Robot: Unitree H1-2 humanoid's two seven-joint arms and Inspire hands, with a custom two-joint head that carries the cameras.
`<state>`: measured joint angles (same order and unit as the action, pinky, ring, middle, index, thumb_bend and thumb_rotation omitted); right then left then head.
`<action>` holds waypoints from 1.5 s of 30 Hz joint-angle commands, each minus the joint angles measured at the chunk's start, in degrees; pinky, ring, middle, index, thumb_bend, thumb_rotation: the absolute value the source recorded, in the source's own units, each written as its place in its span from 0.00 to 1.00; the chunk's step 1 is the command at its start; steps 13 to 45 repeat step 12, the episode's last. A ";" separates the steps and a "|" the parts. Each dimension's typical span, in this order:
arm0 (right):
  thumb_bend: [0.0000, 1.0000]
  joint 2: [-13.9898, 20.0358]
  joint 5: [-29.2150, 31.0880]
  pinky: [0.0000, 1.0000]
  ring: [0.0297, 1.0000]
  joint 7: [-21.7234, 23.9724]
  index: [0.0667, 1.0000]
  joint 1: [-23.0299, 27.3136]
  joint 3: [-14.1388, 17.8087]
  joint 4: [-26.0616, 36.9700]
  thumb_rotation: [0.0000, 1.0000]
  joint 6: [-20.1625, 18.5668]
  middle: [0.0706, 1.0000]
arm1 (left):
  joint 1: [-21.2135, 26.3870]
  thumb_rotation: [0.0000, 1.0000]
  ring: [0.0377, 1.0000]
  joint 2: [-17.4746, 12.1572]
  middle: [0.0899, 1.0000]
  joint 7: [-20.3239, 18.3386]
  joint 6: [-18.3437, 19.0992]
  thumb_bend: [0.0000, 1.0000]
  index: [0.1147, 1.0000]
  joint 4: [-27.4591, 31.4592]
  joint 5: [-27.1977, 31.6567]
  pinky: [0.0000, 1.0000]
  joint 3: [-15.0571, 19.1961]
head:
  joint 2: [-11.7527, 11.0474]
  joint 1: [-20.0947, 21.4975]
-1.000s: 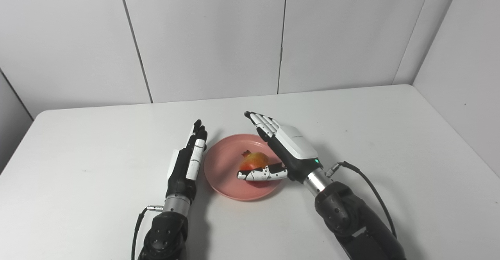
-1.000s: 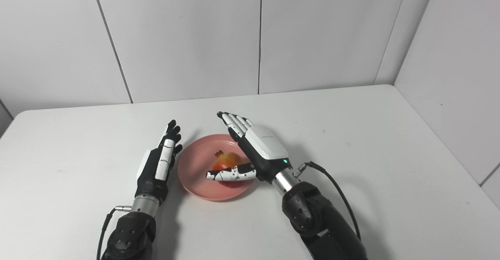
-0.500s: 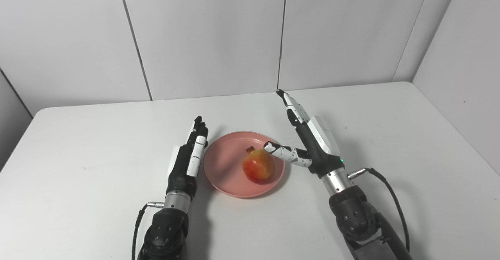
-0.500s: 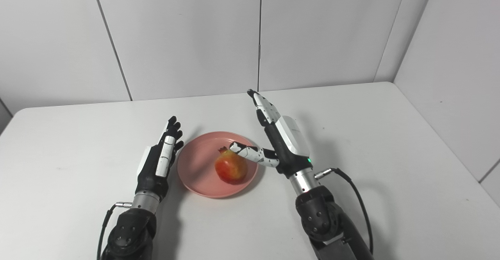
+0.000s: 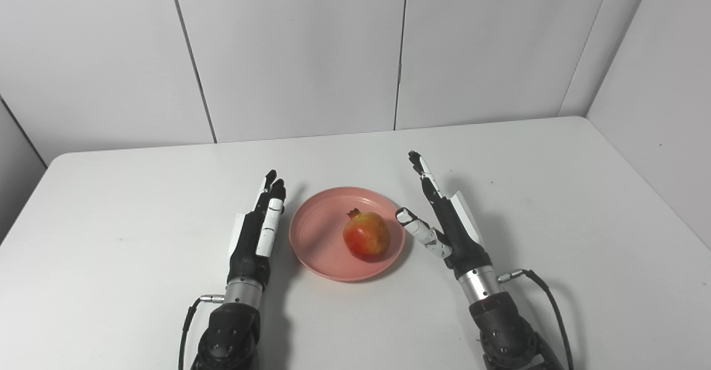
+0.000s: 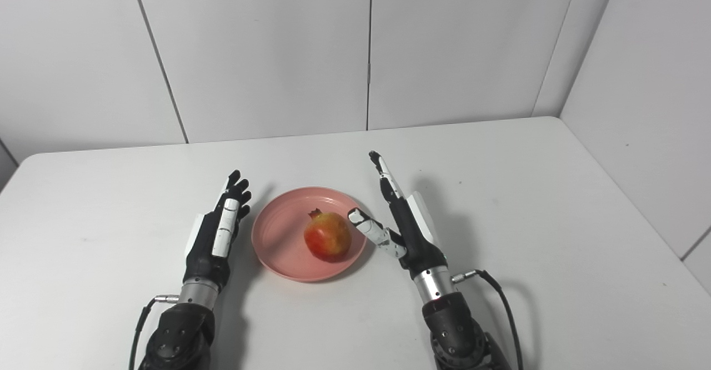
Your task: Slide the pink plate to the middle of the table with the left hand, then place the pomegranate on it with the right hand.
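White wall panels with thin vertical seams close off the back of the room and turn a corner at the right, and below them a white surface [image 5: 139, 236] with rounded far corners fills the rest of the view. Near its middle sits the pink plate [image 5: 316, 242], and the pomegranate [image 5: 366, 236] rests on it, toward the plate's right half, its small dark crown tilted up and back to the left. Just left of the plate is the left hand [image 5: 256, 234], set on edge with its fingers [image 5: 271, 192] straight, close together and pointing away toward the wall; it holds nothing, and whether its edge touches the plate rim cannot be told from either view. Just right of the plate is the right hand [image 6: 404, 221], also on edge and empty, its fingers [image 6: 383, 174] stretched out toward the wall and its thumb angled out to the left so that the tip lies near the plate's right rim, apart from the fruit. Nothing lies between either set of fingers and the plate. A thin dark cable loops from the right wrist out to the right and down beside that forearm, and another curls down beside the left forearm. A few faint dark specks mark the surface to the right of the right fingers.
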<state>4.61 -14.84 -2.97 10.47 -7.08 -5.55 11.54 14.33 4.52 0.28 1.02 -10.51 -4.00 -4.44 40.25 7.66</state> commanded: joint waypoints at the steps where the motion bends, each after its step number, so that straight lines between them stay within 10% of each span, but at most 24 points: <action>1: 0.75 -0.70 1.72 1.00 1.00 0.48 1.00 0.90 0.68 2.02 1.00 -1.48 1.00 | 0.89 1.00 0.95 0.20 0.97 0.44 -3.23 0.74 0.95 2.21 0.43 0.94 0.40 | 0.14 -1.17; 45: 0.74 -4.78 6.04 1.00 1.00 -0.73 1.00 -0.56 3.74 1.99 0.98 -2.31 1.00 | -0.46 1.00 0.97 -0.57 0.98 -1.13 -5.23 0.76 0.96 1.29 2.78 0.97 0.96 | -1.12 -4.55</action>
